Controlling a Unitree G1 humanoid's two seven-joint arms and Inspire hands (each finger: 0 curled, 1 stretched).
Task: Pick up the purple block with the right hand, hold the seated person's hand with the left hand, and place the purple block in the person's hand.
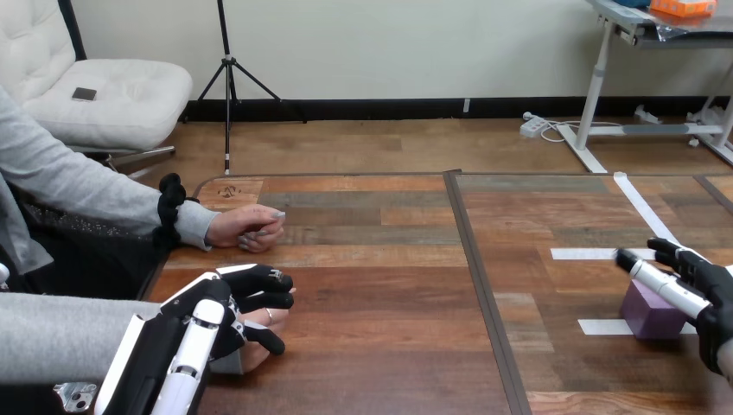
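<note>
The purple block (648,313) sits on the table at the right, by a strip of white tape. My right hand (704,290) is at the block's right side with straight fingers; one finger (661,283) reaches over the block's top, and no finger is closed on it. At the lower left my left hand (220,316) lies over the person's hand (262,322), its fingers curled across the top and the thumb (264,339) across the near side. The person's other hand (246,229) rests as a loose fist on the table further back.
White tape strips (596,254) mark the right half of the table. A dark seam (484,285) runs front to back down the middle. The person's grey sleeves (78,186) come in from the left edge.
</note>
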